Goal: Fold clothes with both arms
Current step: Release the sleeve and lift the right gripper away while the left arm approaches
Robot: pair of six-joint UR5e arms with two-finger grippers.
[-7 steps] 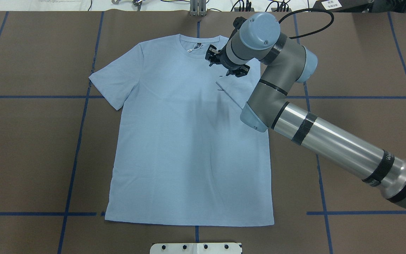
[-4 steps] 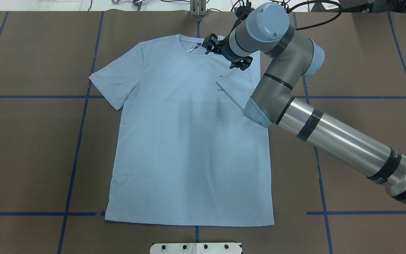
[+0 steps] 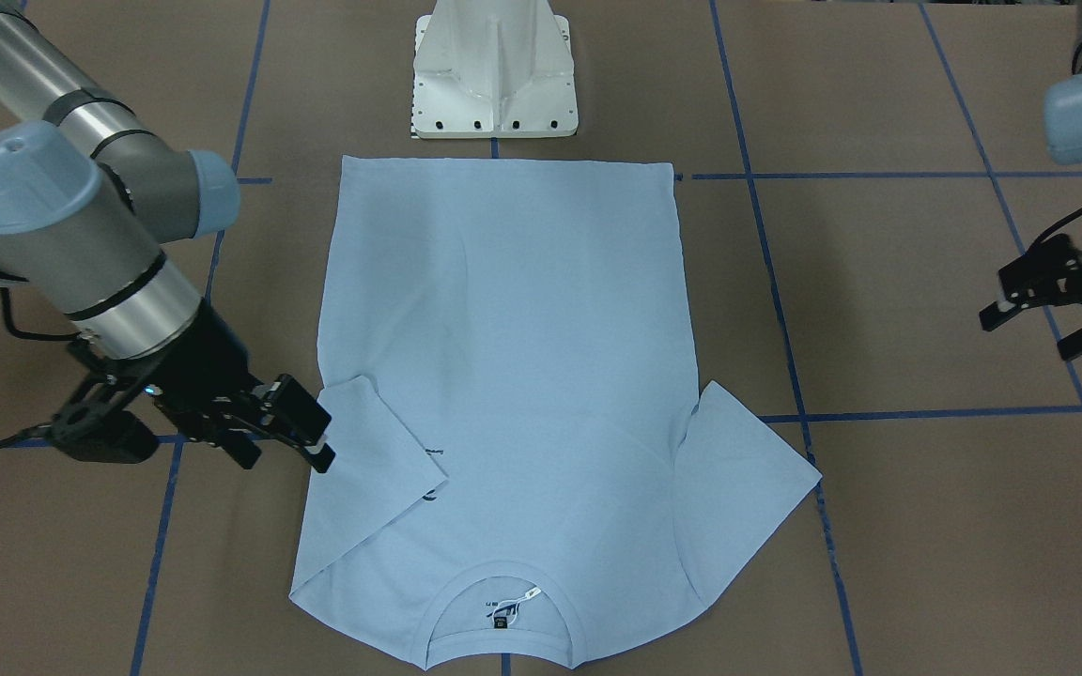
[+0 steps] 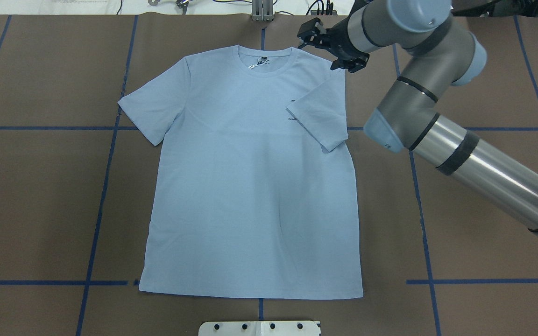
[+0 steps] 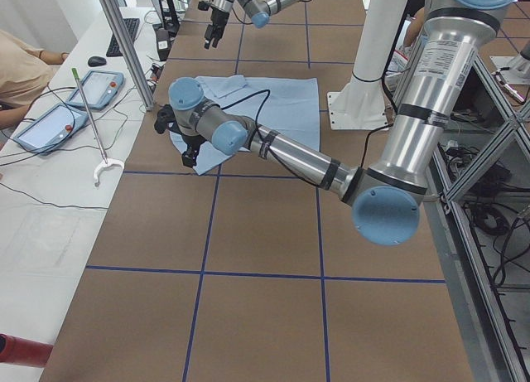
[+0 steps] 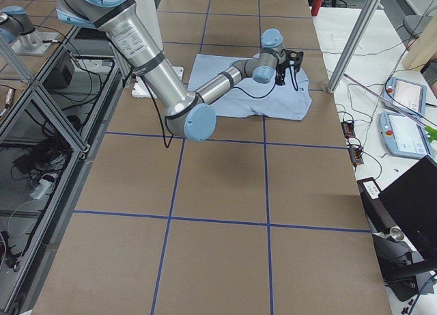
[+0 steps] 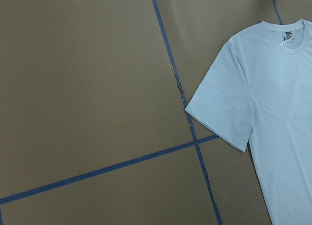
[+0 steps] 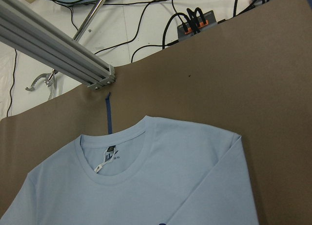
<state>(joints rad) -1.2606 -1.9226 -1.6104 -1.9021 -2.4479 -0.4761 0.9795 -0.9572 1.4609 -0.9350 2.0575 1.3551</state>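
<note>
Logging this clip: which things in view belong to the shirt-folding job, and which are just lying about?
Job: light blue T-shirt, one sleeve folded in; right claw, open beside that sleeve; left claw, open, away from it.
Lying about: white pedestal base; control tablets; hooked stick.

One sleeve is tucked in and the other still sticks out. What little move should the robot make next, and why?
Probably bring the left gripper over to the spread sleeve and take its edge. The folded sleeve already lies across the chest of the T-shirt, the right gripper is open and holds nothing, and the left gripper hangs open, well off the shirt.
</note>
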